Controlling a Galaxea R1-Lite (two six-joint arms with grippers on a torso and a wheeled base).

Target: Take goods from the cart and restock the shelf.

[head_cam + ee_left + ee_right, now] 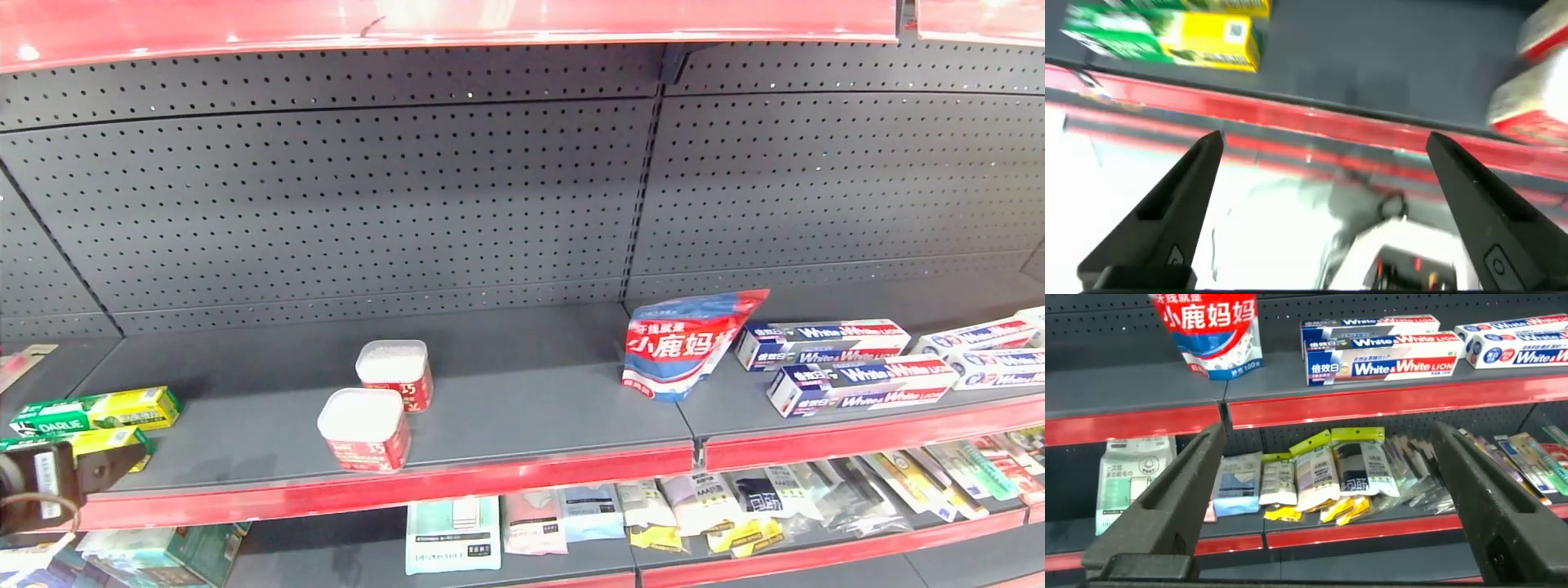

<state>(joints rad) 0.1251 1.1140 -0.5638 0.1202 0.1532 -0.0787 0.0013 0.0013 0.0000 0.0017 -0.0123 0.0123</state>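
My left gripper is open with nothing between its fingers. It hovers just in front of the red shelf edge, at the head view's lower left, close to the green-and-yellow toothpaste boxes. Two red tubs with white lids stand on the grey shelf to its right. My right gripper is also open and empty, facing the shelf below a red-and-blue pouch and white toothpaste boxes.
The pouch leans upright mid-shelf, with white toothpaste boxes lying to its right. The lower shelf holds several hanging packets and a white pack. Bare shelf lies between the tubs and the pouch. A red shelf overhangs above.
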